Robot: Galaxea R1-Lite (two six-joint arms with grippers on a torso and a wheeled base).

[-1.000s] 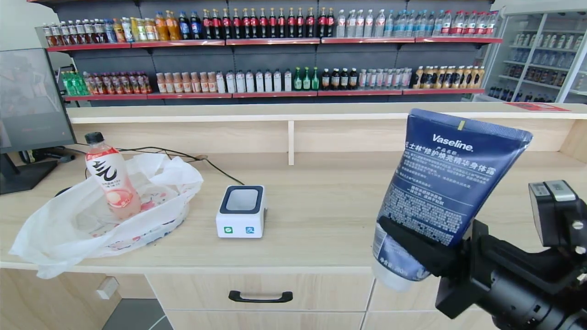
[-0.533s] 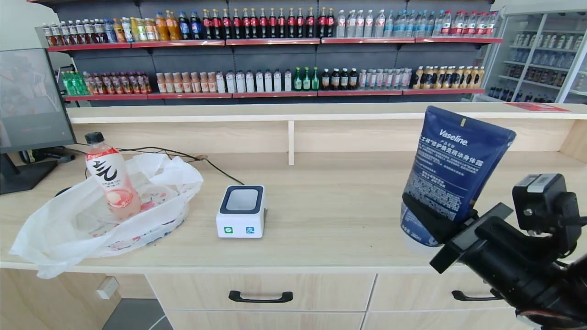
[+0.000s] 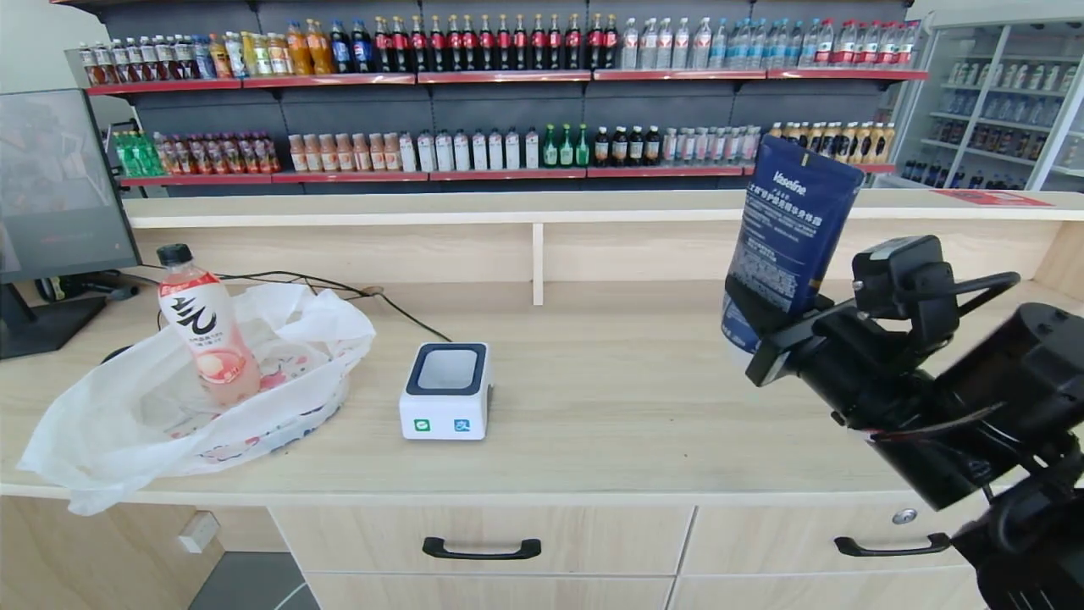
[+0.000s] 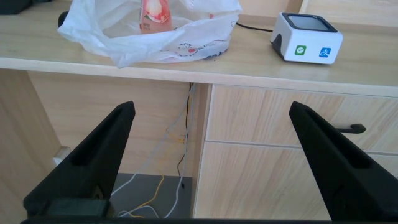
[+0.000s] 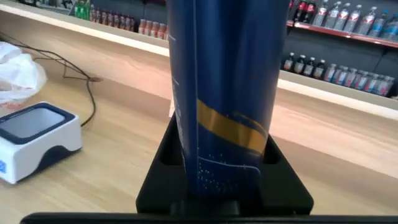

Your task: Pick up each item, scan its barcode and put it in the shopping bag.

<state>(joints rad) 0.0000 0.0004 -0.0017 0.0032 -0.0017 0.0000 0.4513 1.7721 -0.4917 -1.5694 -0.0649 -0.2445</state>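
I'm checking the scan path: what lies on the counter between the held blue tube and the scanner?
Nothing: in the head view, the counter between the scanner and the blue tube in the right gripper is bare wood.

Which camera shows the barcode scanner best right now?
The head view: the scanner sits whole on the counter, top window and front face both clear. The left wrist view sees it from low down, mostly its front. The right wrist view cuts it off at the picture's edge, beside the held blue tube.

surface: wooden counter (image 3: 593,407) | left: shopping bag (image 3: 127,424) | centre: scanner (image 3: 445,390) | behind: black cable (image 3: 406,320) | far left: monitor (image 3: 51,186), apparently standing on it
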